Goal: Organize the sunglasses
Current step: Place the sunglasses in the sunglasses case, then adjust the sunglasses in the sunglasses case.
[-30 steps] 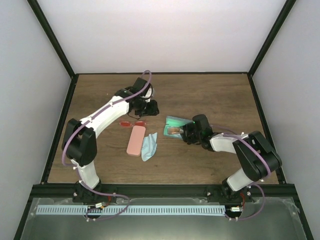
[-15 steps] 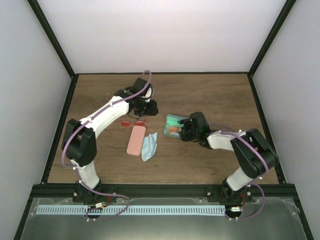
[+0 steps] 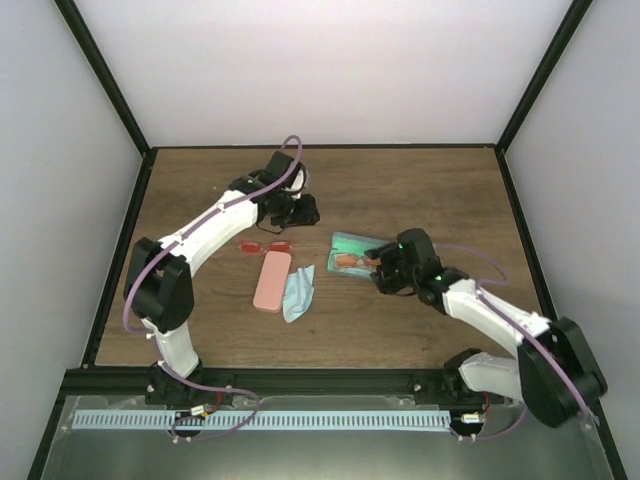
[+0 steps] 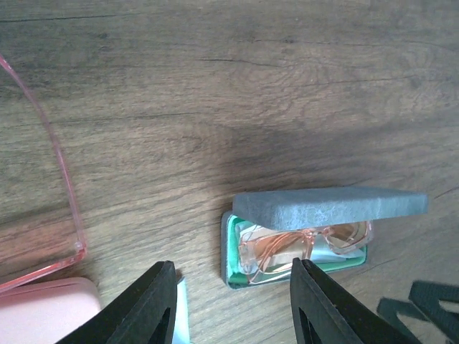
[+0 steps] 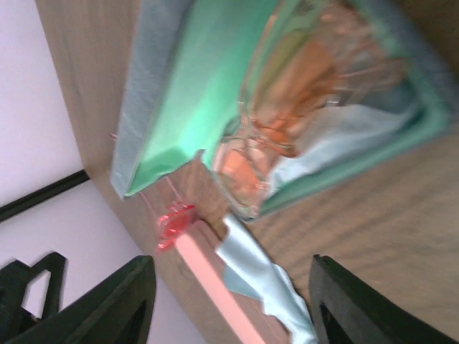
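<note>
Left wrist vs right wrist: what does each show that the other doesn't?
Left wrist only: black tips at the lower right, probably the right gripper. Right wrist only: the lid's green lining, the white wall, a dark shape that may be the left gripper. Both: orange sunglasses lying in the open case, the pink case, the pink sunglasses.

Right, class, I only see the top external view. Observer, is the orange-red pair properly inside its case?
Observer: Yes; the left wrist view shows the orange-red pair lying inside the case, under the raised lid.
Operator: Is the right gripper holding anything?
Observer: No; its wrist view shows the right gripper with jaws open and empty.
Operator: And the left?
Observer: The left gripper is open too, with nothing between its jaws.
</note>
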